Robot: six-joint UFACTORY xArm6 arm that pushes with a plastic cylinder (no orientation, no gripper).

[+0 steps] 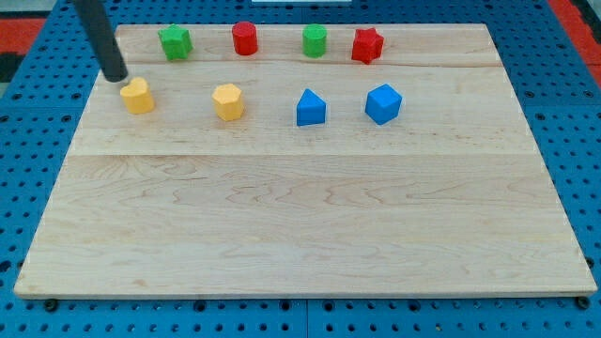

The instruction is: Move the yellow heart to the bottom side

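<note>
The yellow heart lies near the view's upper left of the wooden board. My tip is just above and to the left of it, very close, and I cannot tell if it touches. The dark rod rises from the tip to the view's top left. A second yellow block, roughly hexagonal, lies to the right of the heart.
In the same row lie a blue triangular block and a blue cube. Along the top edge stand a green star, a red cylinder, a green cylinder and a red star. A blue pegboard surrounds the board.
</note>
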